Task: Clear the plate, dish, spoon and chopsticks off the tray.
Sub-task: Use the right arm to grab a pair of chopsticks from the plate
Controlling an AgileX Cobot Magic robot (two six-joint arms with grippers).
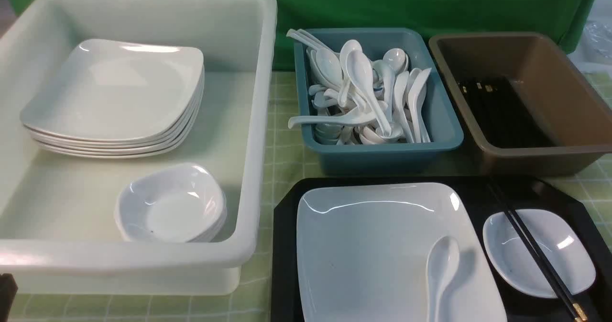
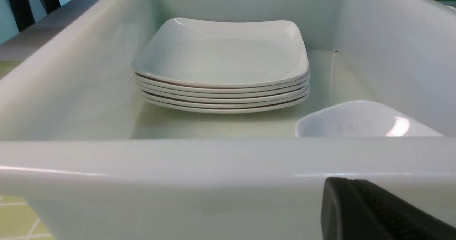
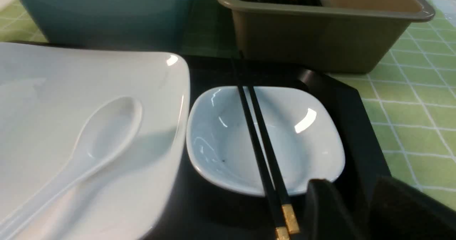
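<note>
The black tray [image 1: 284, 245] lies at the front right. On it sits the large white plate [image 1: 377, 250], with the white spoon [image 1: 442, 264] lying in its near right part. The small dish [image 1: 569, 260] sits to the plate's right, with the black chopsticks [image 1: 531, 243] laid across it. My right gripper [image 3: 352, 183] is slightly open and empty, raised well above the table, nearer than the chopsticks' [image 3: 269, 151] gold ends and the dish. My left gripper [image 2: 351, 180] is shut and empty, just outside the white tub's near wall.
The white tub [image 1: 258, 121] on the left holds a stack of plates [image 1: 114, 97] and stacked dishes [image 1: 172, 207]. A teal bin [image 1: 382, 154] full of spoons and a brown bin [image 1: 540, 159] with chopsticks stand behind the tray. A green checked cloth covers the table.
</note>
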